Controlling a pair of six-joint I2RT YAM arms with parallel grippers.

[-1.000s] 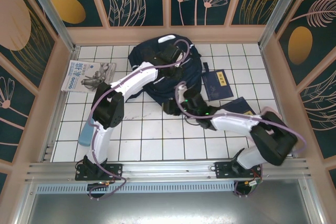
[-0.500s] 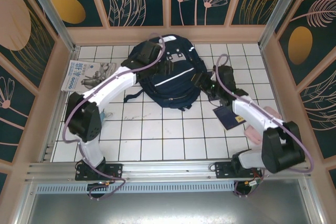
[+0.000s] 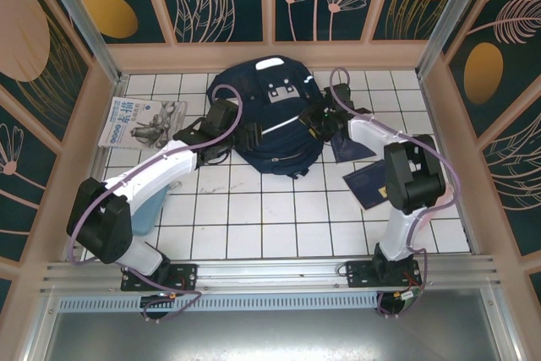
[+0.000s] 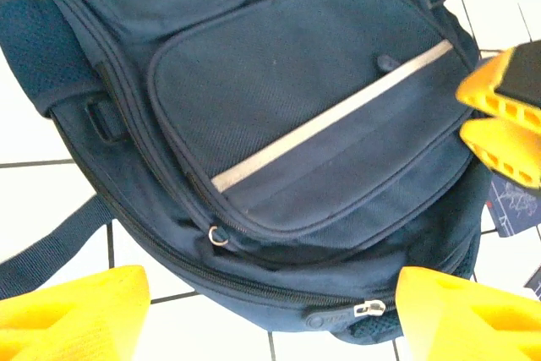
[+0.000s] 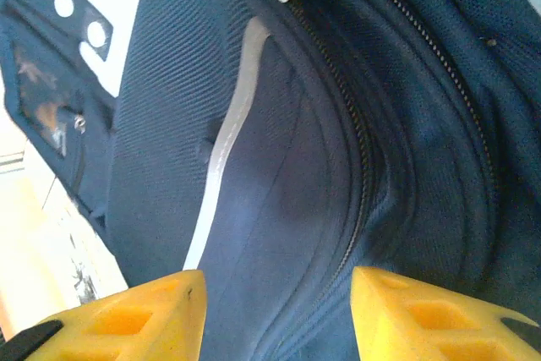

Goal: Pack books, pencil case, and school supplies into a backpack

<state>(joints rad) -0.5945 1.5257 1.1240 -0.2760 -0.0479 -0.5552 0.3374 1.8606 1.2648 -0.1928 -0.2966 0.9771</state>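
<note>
Flattened and turned front-up over the last second: backpack (image 3: 272, 112), no longer bunched under both arms, now lying at the far middle of the white-tiled table (image 3: 254, 226), reflective stripe running across the front pocket. Zips shut as far as can be told, so nothing packed yet by the look of it. Drawn back to the backpack's left edge and widened: left tool (image 3: 237, 131), fingers spread far apart, gripping nothing, navy fabric just ahead of them in the left wrist view. Swung from the near middle over to the backpack's right edge: right tool (image 3: 319, 123), fingers parted, close against the fabric, nothing visibly pinched between them. Outside the backpack and waiting: white-and-blue book (image 3: 139, 123) at the far left of the table, well apart; far navy book (image 3: 348, 145) just beside the backpack's right side, partly under the right arm; near navy book (image 3: 370, 182) closer to the arm bases. Smallest of all: silver zip pull (image 4: 369, 307) by the backpack's lower end, near the left tool. Likely next: getting a compartment open, one tool steadying, the other drawing a zip, before any book goes in.
</note>
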